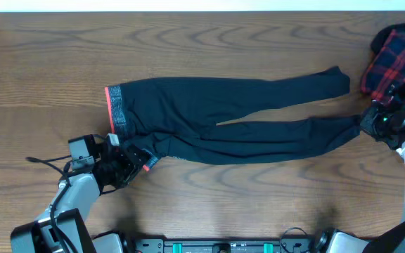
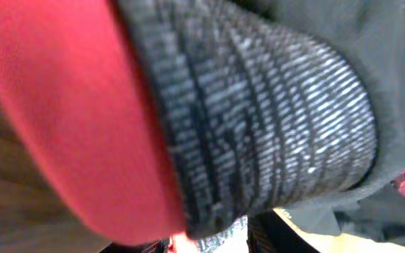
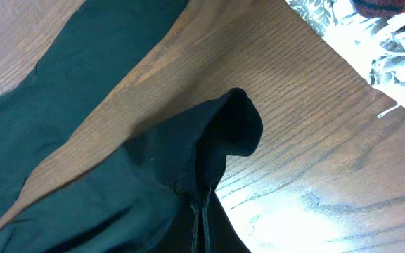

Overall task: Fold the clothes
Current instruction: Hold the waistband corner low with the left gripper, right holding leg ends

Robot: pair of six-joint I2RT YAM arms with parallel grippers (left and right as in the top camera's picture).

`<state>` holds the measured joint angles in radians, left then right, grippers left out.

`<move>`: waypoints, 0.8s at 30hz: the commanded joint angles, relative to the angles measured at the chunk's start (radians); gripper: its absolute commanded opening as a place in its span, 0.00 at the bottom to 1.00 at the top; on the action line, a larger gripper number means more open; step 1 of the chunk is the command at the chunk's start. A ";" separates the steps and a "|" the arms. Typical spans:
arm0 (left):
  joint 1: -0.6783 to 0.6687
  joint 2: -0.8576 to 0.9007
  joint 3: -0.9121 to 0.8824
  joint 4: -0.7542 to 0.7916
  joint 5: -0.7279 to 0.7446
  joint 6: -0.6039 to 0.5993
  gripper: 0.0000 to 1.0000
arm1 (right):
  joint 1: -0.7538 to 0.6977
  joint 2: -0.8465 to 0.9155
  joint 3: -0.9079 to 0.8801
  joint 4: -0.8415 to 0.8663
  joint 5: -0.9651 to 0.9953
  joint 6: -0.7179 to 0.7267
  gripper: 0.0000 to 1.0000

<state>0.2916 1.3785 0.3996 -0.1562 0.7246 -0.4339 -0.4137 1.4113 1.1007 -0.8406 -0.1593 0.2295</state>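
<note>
Black soft trousers (image 1: 223, 119) lie flat along the wooden counter (image 1: 209, 211). The grey-flecked waistband (image 1: 116, 109) at their left end is the reference for everything else. Just below the waistband's near corner, the left pincer (image 1: 135, 161) is still partly open around that corner. In its wrist view, bunched ribbing and the red-orange edge (image 2: 69, 119) fill the frame, and the fingertips show apart at the bottom edge. Rightward from the waistband the two legs spread slightly apart, with bare wood showing between them. At the end farthest from the waistband, the right pincer (image 1: 368, 124) is fully closed on the cuff (image 3: 234, 130) of the leg on the robot's side, pinching the hem into a small peak. Farther still from the waistband sit a plaid garment (image 1: 399, 53) and a white floral cloth (image 3: 350, 31), neither of them part of the fold.

The step in hand looks like a lengthwise fold, near leg over far leg. To do it well, both pincers should rise together and only slightly, keeping the near edge taut between them. They should then carry it across evenly and lay it in line with the far edge. The right arm should steer clear of the plaid garment. The left grip wants care, since a bunched waistband can slip.
</note>
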 commanded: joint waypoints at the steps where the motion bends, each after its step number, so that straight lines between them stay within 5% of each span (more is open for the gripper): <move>1: 0.000 -0.024 -0.007 0.021 -0.017 -0.036 0.36 | 0.008 0.001 0.020 0.000 0.006 -0.010 0.01; 5: 0.000 -0.032 -0.007 0.033 -0.016 -0.055 0.35 | 0.008 0.001 0.020 -0.002 0.006 -0.010 0.01; 12: 0.000 -0.036 -0.007 0.042 0.005 -0.055 0.13 | 0.008 0.001 0.020 -0.002 0.006 -0.010 0.01; 24: 0.000 -0.036 -0.007 0.086 0.005 -0.055 0.13 | 0.008 0.001 0.020 -0.006 0.006 -0.010 0.01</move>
<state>0.2916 1.3575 0.3988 -0.0872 0.7261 -0.4942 -0.4137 1.4113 1.1007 -0.8455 -0.1593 0.2295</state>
